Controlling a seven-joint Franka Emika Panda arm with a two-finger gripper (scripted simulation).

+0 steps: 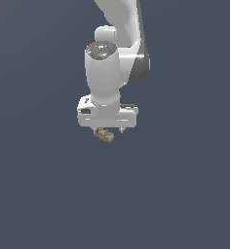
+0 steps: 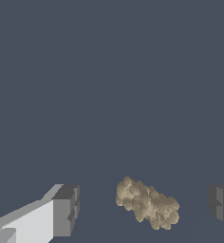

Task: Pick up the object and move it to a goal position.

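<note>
- The flat, plain dark slate-blue ground (image 1: 39,194) fills the whole background of both views.
- The white, glossy Panda arm (image 1: 107,73) comes down from the top of the exterior view, with a dark grey band on its side toward the exterior view's right, and its wrist points straight down.
- The white gripper (image 1: 108,130) hangs at the arm's lower end; its jaws stand wide apart and hold nothing. In the wrist view its dark grey pads (image 2: 66,209) sit well clear of each other, with bare gaps on either side of what lies between them.
- The tiny tan-brown, lumpy, elongated object (image 2: 147,203) with a rough knobbly surface lies between the two fingers, touching neither. In the exterior view it shows just below the gripper body, toward that view's left finger (image 1: 104,135).
</note>
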